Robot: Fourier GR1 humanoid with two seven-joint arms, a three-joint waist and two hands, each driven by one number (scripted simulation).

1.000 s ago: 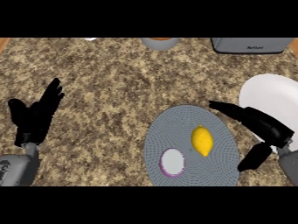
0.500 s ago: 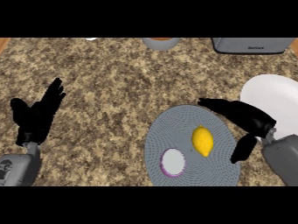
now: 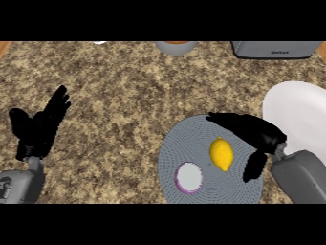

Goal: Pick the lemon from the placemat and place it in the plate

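right hand (image 3: 254,134) open, arched beside lemon (image 3: 222,154) on placemat (image 3: 193,143) — small, firm, rolls easily — likely pinch across its middle

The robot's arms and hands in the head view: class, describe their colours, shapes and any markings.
Both forearms are plain grey, rounded cylinders entering from the lower edge. Each ends in a black hand with slim fingers and a thumb: the left hand and the right hand. The left forearm carries a small dark marking near the bottom edge. No cables or sleeves show.
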